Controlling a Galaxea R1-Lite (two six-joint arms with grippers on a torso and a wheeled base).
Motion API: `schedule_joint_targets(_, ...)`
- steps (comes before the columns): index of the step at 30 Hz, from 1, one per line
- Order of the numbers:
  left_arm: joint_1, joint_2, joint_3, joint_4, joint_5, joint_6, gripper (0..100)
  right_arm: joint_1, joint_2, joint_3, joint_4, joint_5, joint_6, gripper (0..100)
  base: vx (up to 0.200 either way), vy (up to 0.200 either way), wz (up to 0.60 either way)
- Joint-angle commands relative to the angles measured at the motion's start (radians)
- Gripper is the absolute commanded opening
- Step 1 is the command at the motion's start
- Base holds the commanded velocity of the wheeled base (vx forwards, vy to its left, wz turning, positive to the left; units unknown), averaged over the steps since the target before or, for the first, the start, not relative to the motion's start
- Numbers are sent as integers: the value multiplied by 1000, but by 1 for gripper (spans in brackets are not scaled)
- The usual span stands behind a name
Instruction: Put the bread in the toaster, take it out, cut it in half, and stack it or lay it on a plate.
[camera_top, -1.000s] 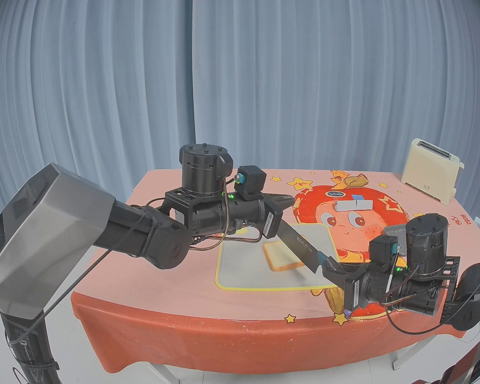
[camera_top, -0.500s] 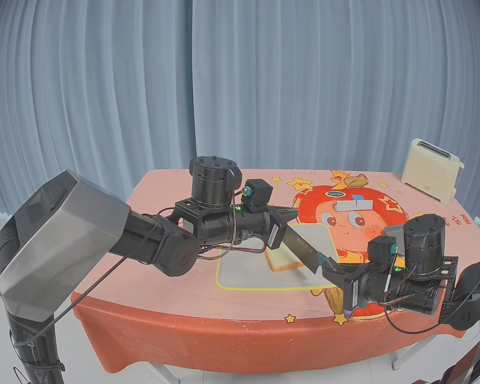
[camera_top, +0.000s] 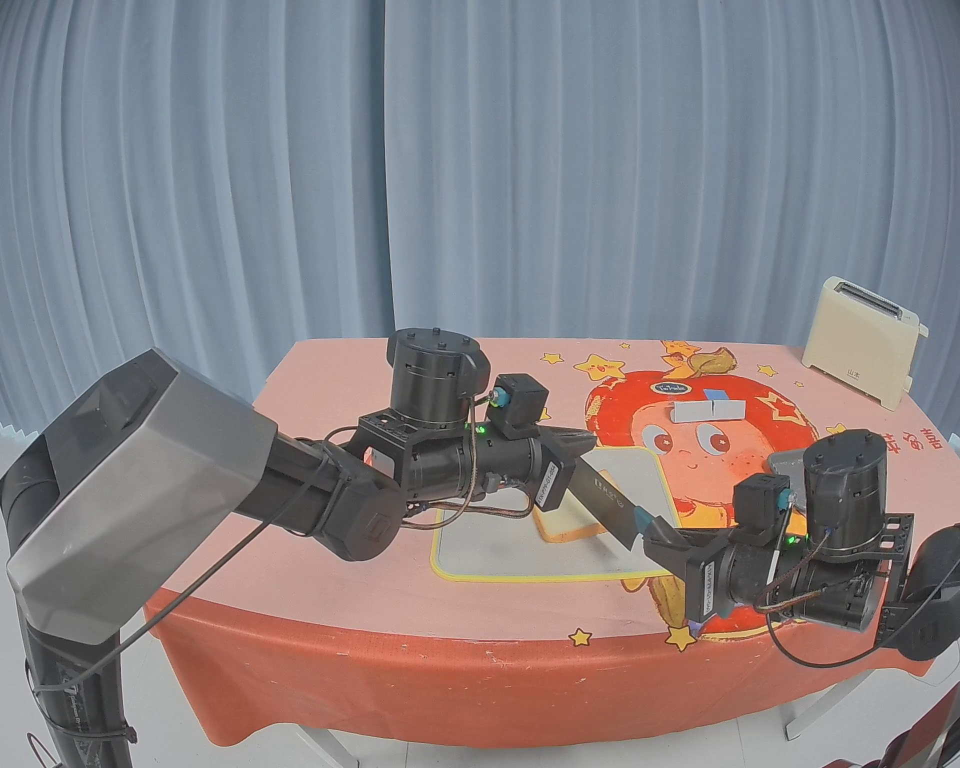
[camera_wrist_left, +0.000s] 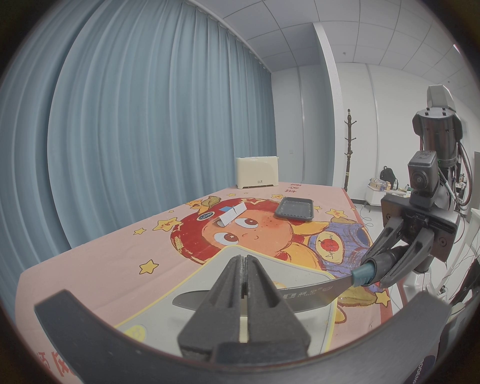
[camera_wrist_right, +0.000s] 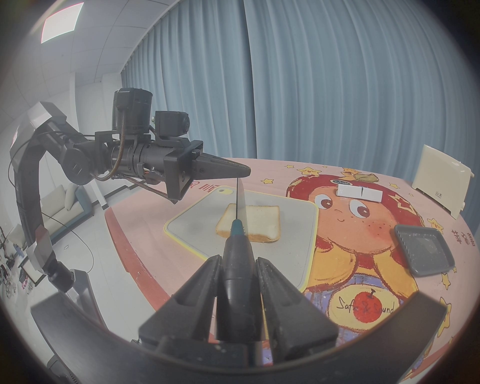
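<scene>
Tan bread (camera_top: 565, 527) lies on the cutting board (camera_top: 490, 548) in the head view. The left jaws have slid in over it beside the knife (camera_top: 610, 497), probably to steady the slice for cutting. In the left wrist view, the left jaws are pressed together and hold nothing. In the right wrist view, the right jaws clamp the knife handle, and the dark tray (camera_wrist_right: 424, 249) on the surface lies empty.

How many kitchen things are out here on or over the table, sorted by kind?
Bread slice: 1
Knife: 1
Cutting board: 1
Toaster: 1
Dark tray: 1
Total: 5
</scene>
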Motion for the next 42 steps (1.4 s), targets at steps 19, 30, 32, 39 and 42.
schedule_joint_targets(19,1,41,-6,-43,1,-2,0,0,15,1,0,2,1,0,0,0,0)
schedule_joint_targets(30,1,61,-3,-65,7,-28,0,8,15,0,1,-3,26,0,0,0,0)
schedule_joint_targets(32,1,63,0,-73,7,-28,0,10,15,0,1,-3,29,0,0,0,0)
schedule_joint_targets(39,3,80,3,-83,7,-29,0,8,17,0,3,-3,29,0,0,0,0)
schedule_joint_targets(42,3,83,5,-85,7,-29,0,8,23,0,1,-3,31,0,0,0,0)
